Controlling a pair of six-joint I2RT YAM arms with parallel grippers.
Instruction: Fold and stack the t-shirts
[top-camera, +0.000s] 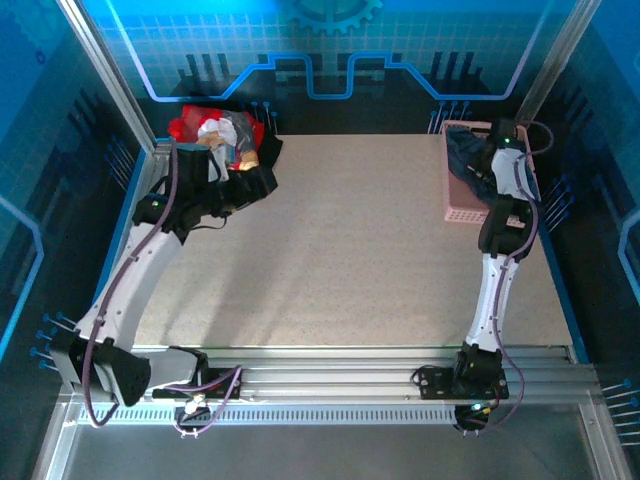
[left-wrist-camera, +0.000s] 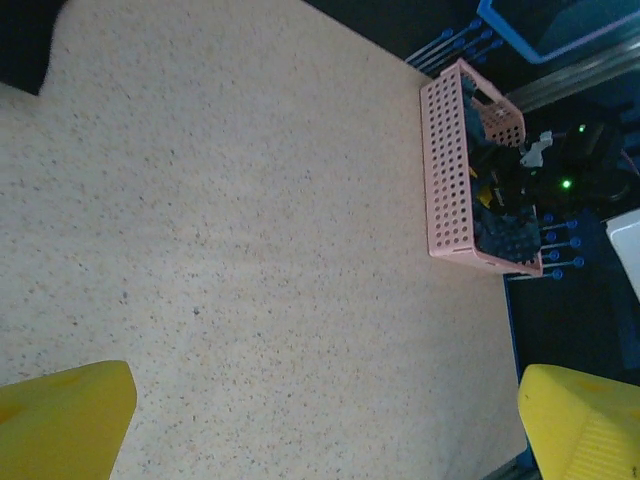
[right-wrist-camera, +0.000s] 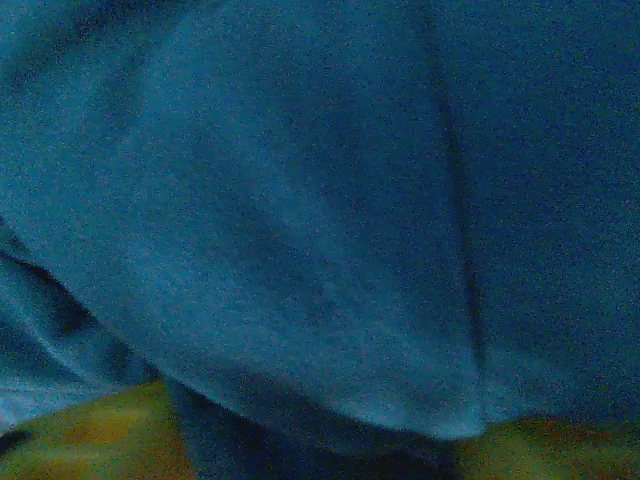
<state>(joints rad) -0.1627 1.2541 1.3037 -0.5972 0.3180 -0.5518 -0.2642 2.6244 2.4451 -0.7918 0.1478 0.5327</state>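
Right wrist view is buried in the slate-blue t-shirt (right-wrist-camera: 300, 200), bunched in the pink basket (top-camera: 462, 205) at the far right of the surface (top-camera: 380, 260); cloth bulges between the yellow tips of the right hand (right-wrist-camera: 320, 445), and I cannot tell whether it is pinching. At the far left corner the red t-shirt (top-camera: 185, 125) and black t-shirt (top-camera: 255, 182) lie stacked beside the left hand (left-wrist-camera: 325, 420), spread wide and holding nothing. Three shirts, one basket, two hands by my count, and I judge the job well along: the red and black ones are stacked, so only the blue one is left.
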